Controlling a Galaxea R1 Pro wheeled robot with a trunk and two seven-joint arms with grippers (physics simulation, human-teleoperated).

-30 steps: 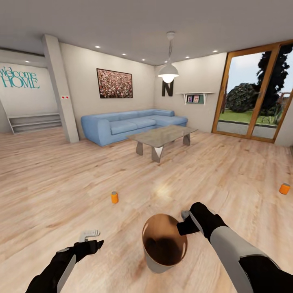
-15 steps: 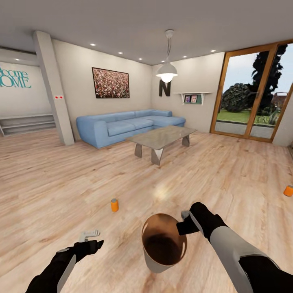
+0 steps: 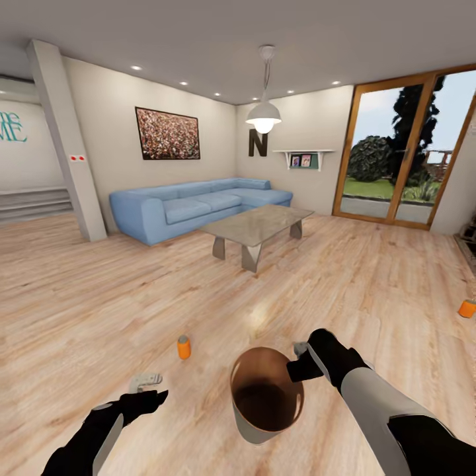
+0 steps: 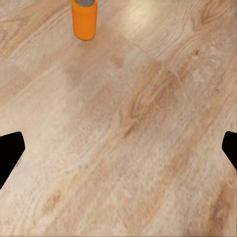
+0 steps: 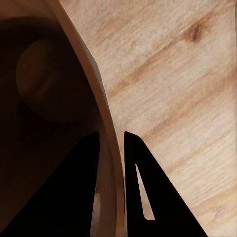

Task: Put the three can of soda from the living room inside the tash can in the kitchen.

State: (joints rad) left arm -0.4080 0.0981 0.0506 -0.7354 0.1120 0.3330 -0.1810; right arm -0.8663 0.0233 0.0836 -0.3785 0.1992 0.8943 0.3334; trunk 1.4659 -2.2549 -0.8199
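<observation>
Pale wood-plank floor (image 3: 99,297) w/ visible grain and knots, glossy patch of lamp glare near the middle. Living rm ahead: blue L-shaped sofa (image 3: 192,206) along the far wall, glass-topped coffee table (image 3: 256,225) on angled metal legs just in front of it, white dome pendant lamp (image 3: 264,117) lit above, framed speckled picture (image 3: 168,133) on the wall, tall wood-framed glass doors (image 3: 403,155) at right w/ garden beyond. Orange can (image 3: 184,347), small cylinder w/ silver top, upright on the floor between left arm and bin; same can upright in the left wrist view (image 4: 85,18). Second orange can (image 3: 467,308) on the floor far right, well apart. Trash can (image 3: 266,395), round and tapered, grey outside, smooth wood-brown inside, held up off the floor low centre. Right gripper (image 3: 299,360) clamped on the bin's thin rim: in the right wrist view (image 5: 112,148) one black finger inside, one outside, wall pinched between. Left gripper (image 3: 145,383) spread wide, holding nothing; black fingertips (image 4: 10,153) at opposite edges of the left wrist view over bare floor.
</observation>
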